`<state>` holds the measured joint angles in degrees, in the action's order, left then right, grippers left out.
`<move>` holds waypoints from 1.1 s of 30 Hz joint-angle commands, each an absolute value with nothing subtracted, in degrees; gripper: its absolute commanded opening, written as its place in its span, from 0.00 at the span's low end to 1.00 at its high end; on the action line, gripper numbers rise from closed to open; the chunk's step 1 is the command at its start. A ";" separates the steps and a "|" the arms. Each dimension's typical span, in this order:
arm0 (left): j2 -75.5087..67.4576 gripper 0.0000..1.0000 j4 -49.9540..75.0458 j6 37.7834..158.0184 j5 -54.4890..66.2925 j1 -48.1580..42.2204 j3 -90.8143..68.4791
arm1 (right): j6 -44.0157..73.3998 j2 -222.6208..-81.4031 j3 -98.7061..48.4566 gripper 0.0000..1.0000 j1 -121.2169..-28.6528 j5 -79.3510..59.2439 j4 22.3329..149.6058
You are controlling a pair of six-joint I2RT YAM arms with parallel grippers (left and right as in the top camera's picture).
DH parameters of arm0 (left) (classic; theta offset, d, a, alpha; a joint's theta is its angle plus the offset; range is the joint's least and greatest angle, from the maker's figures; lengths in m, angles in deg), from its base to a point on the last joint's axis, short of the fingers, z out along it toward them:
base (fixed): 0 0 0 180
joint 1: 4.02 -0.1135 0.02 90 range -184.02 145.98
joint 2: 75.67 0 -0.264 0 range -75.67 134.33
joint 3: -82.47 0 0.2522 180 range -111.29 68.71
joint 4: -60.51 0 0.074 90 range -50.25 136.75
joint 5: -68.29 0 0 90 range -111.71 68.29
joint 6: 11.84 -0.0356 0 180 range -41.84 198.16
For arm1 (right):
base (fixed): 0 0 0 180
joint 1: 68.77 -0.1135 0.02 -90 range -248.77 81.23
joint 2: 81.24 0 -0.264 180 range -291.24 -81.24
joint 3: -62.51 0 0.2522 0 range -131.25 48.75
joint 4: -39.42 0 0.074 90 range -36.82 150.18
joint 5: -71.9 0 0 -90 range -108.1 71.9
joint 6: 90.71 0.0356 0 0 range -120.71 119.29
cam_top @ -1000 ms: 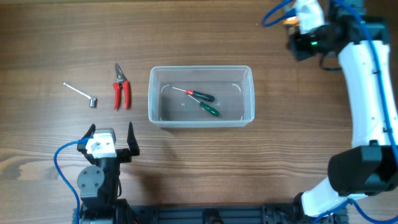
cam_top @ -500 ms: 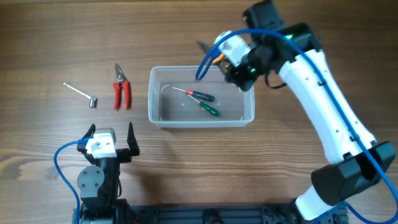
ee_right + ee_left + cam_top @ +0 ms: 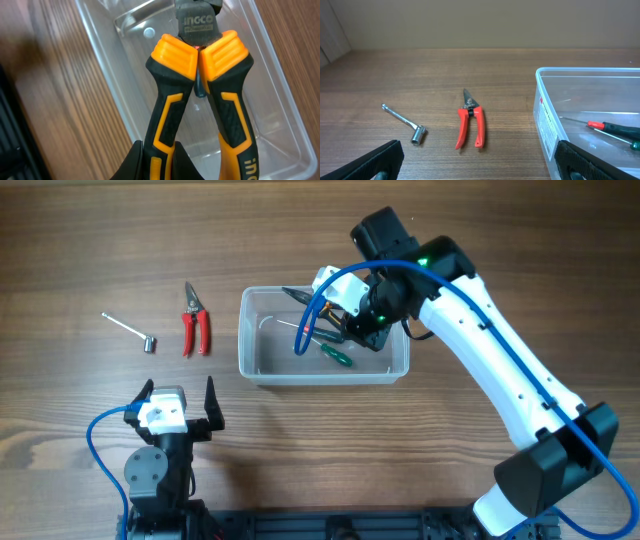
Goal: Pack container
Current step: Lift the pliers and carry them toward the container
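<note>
The container (image 3: pixel 322 375) is a clear plastic tub at the table's middle; it also shows in the left wrist view (image 3: pixel 546 117) and the right wrist view (image 3: pixel 97 55). Two screwdrivers lie in it, one green-handled (image 3: pixel 339 358) and one red-and-black (image 3: pixel 612 128). My right gripper (image 3: pixel 342 312) is shut on one handle of orange-and-black pliers (image 3: pixel 172 95) and holds them over the tub's back half, jaws pointing left (image 3: pixel 296 295). My left gripper (image 3: pixel 178 396) is open and empty, low near the front left.
Red-handled pruning shears (image 3: pixel 196 322) lie left of the tub, also in the left wrist view (image 3: pixel 470 122). A small metal socket wrench (image 3: pixel 132 330) lies further left, also in the left wrist view (image 3: pixel 406 123).
My right arm has swung from the far back right corner to over the tub, carrying the pliers. The left arm has not moved.
</note>
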<state>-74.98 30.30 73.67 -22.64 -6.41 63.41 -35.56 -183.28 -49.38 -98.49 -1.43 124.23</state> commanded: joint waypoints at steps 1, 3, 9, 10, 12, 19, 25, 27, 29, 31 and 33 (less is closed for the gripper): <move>-75.51 1.00 30.44 72.38 -21.94 -6.76 63.60 | -36.69 -181.66 -45.51 0.04 -98.73 -0.23 121.32; -75.51 1.00 30.44 72.40 -21.94 -6.76 63.60 | -36.69 -182.14 -43.17 0.04 -98.75 -0.21 119.99; -75.51 1.00 30.44 72.40 -21.94 -6.76 63.60 | -36.72 -183.17 -34.10 0.04 -98.81 -0.23 113.30; -75.51 1.00 30.44 72.38 -21.94 -6.76 63.60 | -36.72 -183.17 -32.83 0.04 -98.81 -0.23 112.12; -75.51 1.00 30.44 72.38 -21.94 -6.76 63.60 | -36.76 -183.17 -30.56 0.05 -98.81 -0.23 109.65; -75.51 1.00 30.44 72.38 -21.94 -6.76 63.60 | -41.83 -183.17 -26.23 0.04 -98.81 -0.27 105.21; -75.51 1.00 30.44 72.38 -21.94 -6.76 63.60 | -44.69 -183.17 -25.73 0.04 -98.81 -2.72 103.03; -75.51 1.00 30.44 72.38 -21.94 -6.76 63.60 | -45.33 -183.23 -25.73 0.04 -98.81 -3.53 102.09; -75.51 1.00 30.44 72.38 -21.94 -6.76 63.60 | -46.92 -183.32 -25.73 0.04 -98.81 -3.51 101.52; -75.51 1.00 30.44 72.38 -21.94 -6.76 63.60 | -47.25 -183.54 -25.73 0.04 -98.81 -4.01 101.06; -75.51 1.00 30.44 72.38 -21.94 -6.76 63.60 | -47.25 -184.17 -25.73 0.04 -98.81 -4.82 100.69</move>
